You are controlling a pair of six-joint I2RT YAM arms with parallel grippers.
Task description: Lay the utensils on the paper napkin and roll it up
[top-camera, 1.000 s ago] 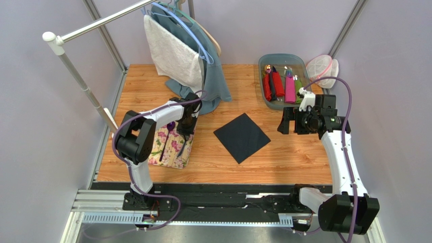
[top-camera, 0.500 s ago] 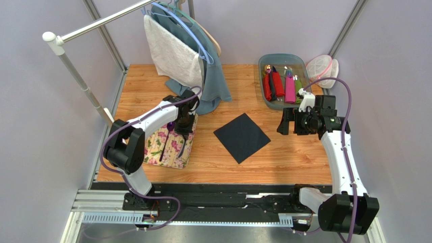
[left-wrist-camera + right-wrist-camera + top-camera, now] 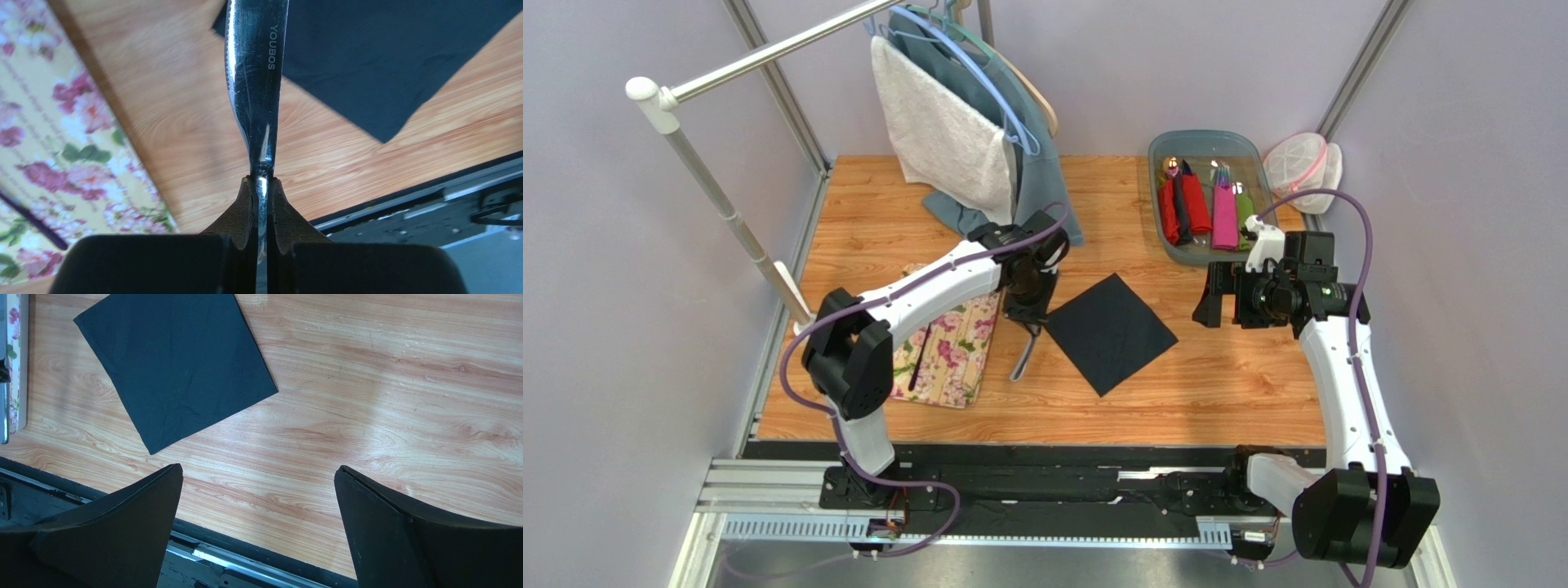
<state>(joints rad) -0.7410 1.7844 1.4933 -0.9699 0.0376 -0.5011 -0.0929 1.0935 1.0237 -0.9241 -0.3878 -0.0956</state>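
My left gripper [image 3: 1030, 314] is shut on the handle of a silver knife [image 3: 1022, 355], which hangs above the wood between the floral mat [image 3: 946, 349] and the paper napkin [image 3: 1108, 331]. In the left wrist view the fingertips [image 3: 245, 202] pinch the knife [image 3: 255, 73], whose serrated blade reaches over the napkin's corner [image 3: 393, 55]. A dark thin utensil [image 3: 918, 368] lies on the mat. The dark navy napkin lies flat with nothing on it. My right gripper [image 3: 1225, 294] hovers open to its right, with the napkin [image 3: 175, 367] ahead of its empty jaws [image 3: 258, 471].
A grey bin [image 3: 1161, 153] with red, pink and green rolls stands at the back right, with a mesh pouch [image 3: 1302, 165] beside it. Towels on hangers [image 3: 946, 123] hang from a rail at the back left, close behind my left arm.
My left arm has swung right, off the floral mat toward the napkin's left corner, carrying the knife. The right arm has stayed still.
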